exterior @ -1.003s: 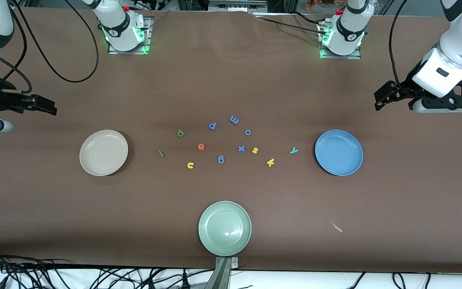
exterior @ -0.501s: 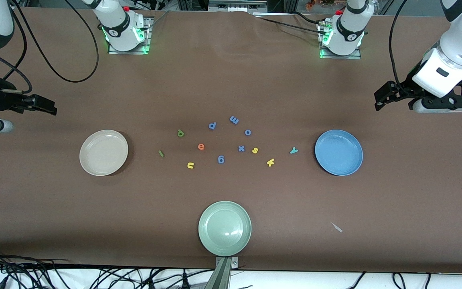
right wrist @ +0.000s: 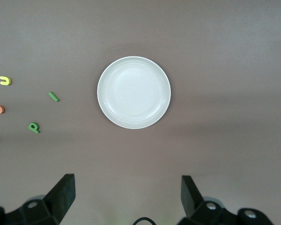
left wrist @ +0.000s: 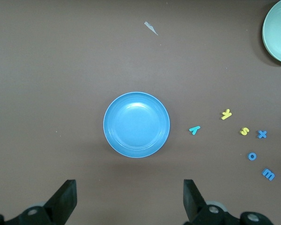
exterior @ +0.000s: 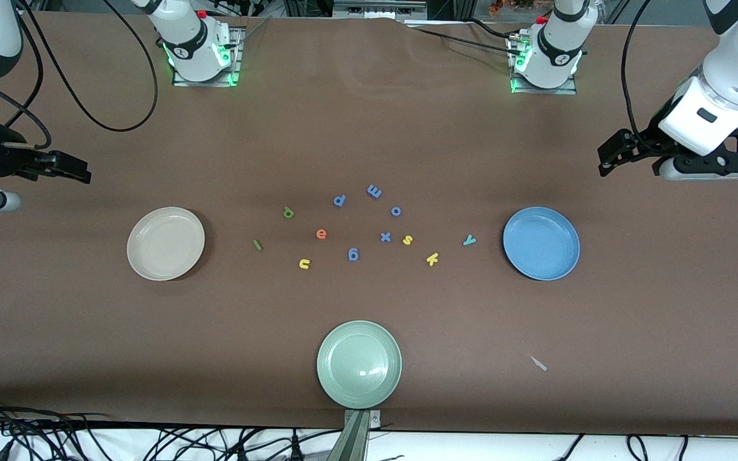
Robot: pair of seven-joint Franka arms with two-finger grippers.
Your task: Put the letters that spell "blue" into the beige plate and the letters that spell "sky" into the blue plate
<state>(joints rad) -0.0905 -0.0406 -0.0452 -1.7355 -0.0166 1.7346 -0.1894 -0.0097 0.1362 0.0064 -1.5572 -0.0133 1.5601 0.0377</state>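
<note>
Hanging wide open and empty, the left tool (left wrist: 129,201) sits in the air above the brown surface (exterior: 369,128) near the left arm's edge, its two dark fingers spread well apart over bare matte cloth, touching nothing. The right tool (right wrist: 126,199) hangs the same way near the right arm's edge, fingers fully parted, holding nothing.

The blue plate (exterior: 541,243), round, shallow and smooth with a faint sheen, lies toward the left arm's end; the beige plate (exterior: 166,243), same shape, cream and matte, lies toward the right arm's end. Both are empty.

Between them the small flat foam letters lie scattered on the surface. Green b (exterior: 288,212), thin dark-green l (exterior: 257,244), yellow u (exterior: 304,263) and orange e (exterior: 321,234) sit toward the beige plate. Yellow s (exterior: 408,240), yellow k (exterior: 432,258) and teal y (exterior: 469,240) sit toward the blue plate, the y closest to it. Periwinkle letters (exterior: 374,191) lie among them. A pale green ridged plate (exterior: 359,363) rests at the edge nearest the front camera.
</note>
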